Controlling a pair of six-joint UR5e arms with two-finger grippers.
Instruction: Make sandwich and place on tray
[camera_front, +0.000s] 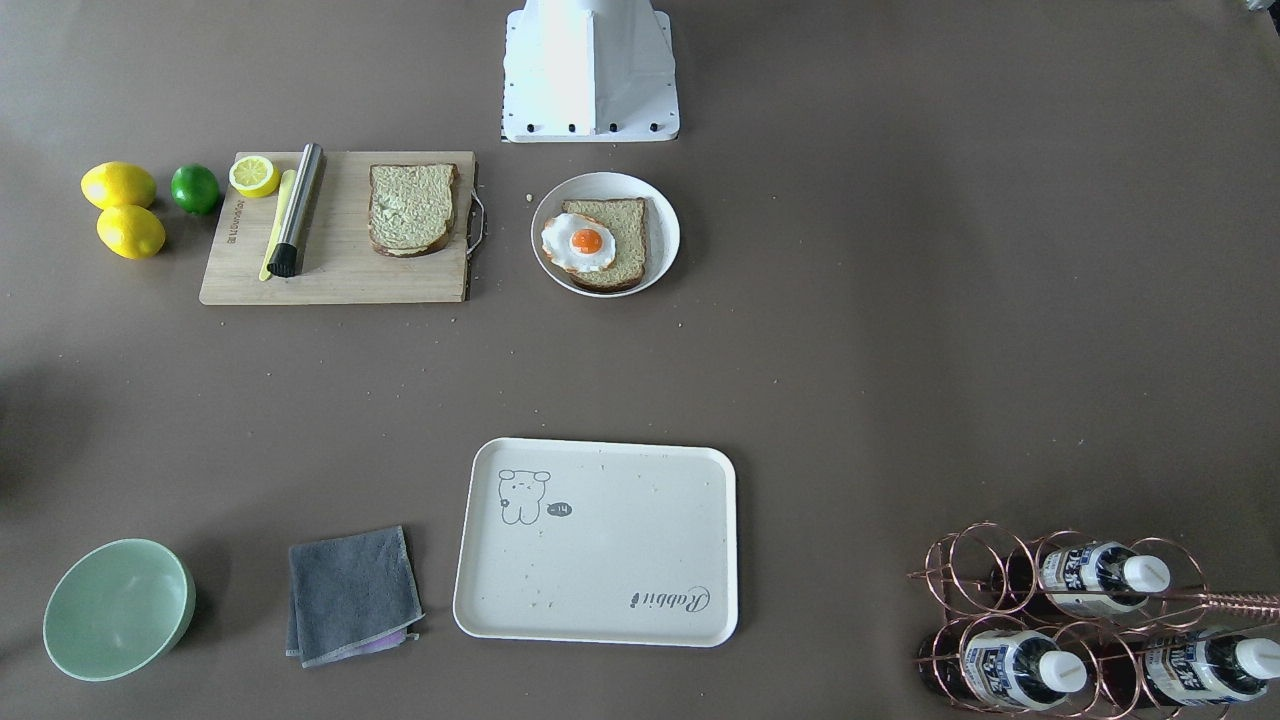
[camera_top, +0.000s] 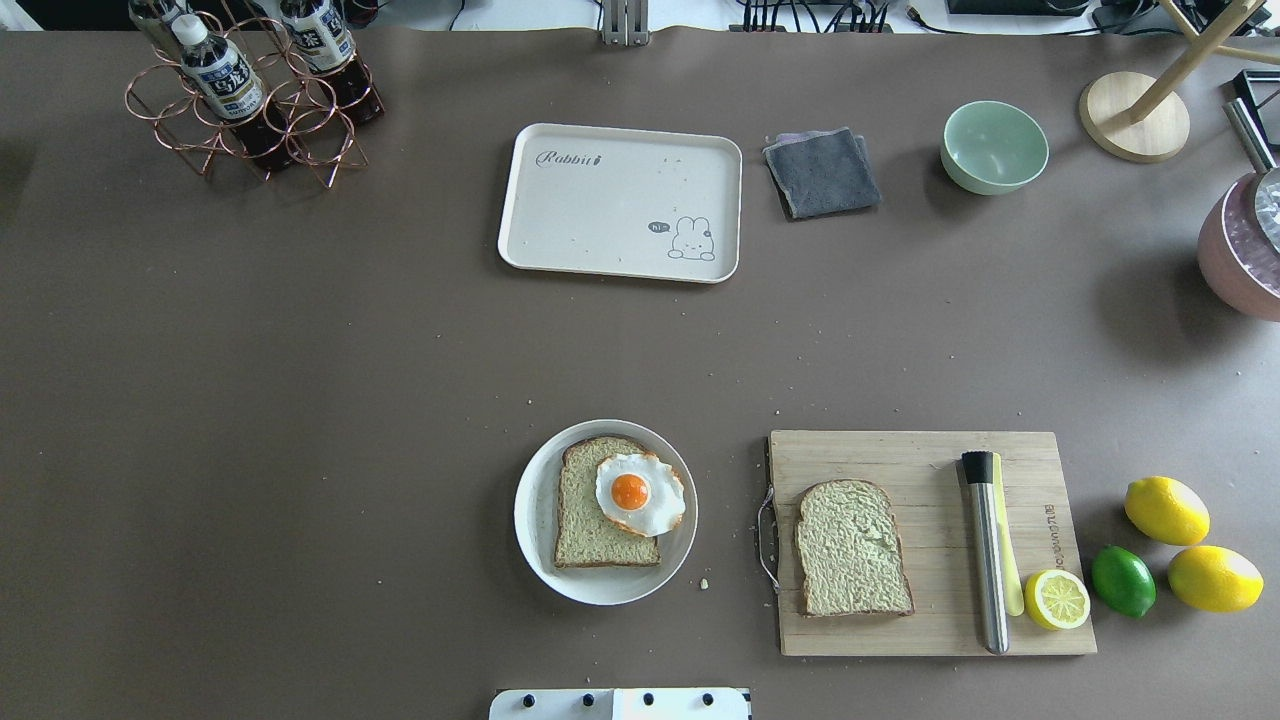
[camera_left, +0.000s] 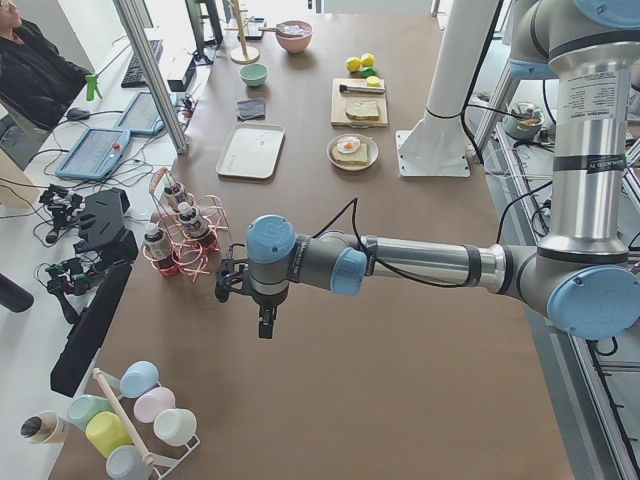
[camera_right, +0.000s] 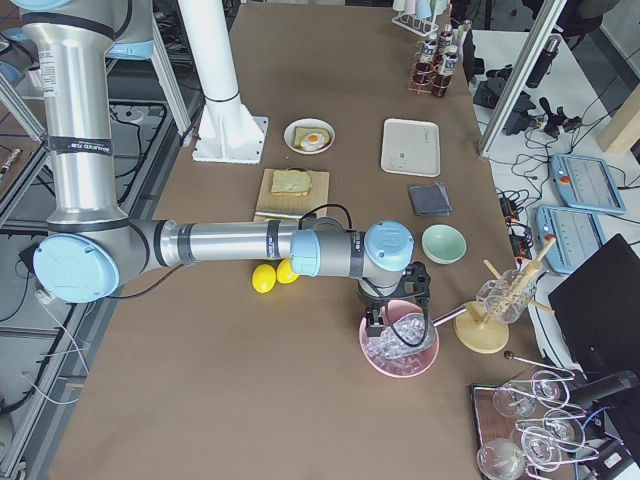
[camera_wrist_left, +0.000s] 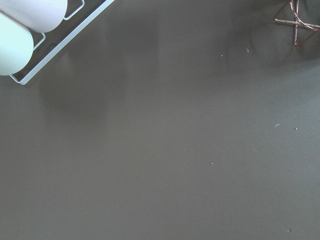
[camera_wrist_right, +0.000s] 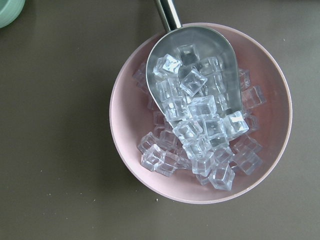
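One bread slice (camera_top: 585, 525) lies on a round white plate (camera_top: 528, 520) near the robot's base, with the fried egg (camera_top: 640, 493) on top of it. A second bread slice (camera_top: 853, 548) rests on the wooden cutting board (camera_top: 930, 455). The cream tray (camera_top: 620, 200) sits bare across the table. My left gripper (camera_left: 265, 318) hangs over bare table at the far left end, beside the bottle rack. My right gripper (camera_right: 395, 318) hovers above a pink bowl of ice (camera_wrist_right: 200, 115) at the far right end. I cannot tell whether either is open or shut.
A metal rod (camera_top: 986, 550), a lemon half (camera_top: 1057, 599), a lime (camera_top: 1123, 580) and two lemons (camera_top: 1166, 510) are on or beside the board. A grey cloth (camera_top: 822, 172) and green bowl (camera_top: 994, 146) lie right of the tray. A copper bottle rack (camera_top: 250, 95) stands far left.
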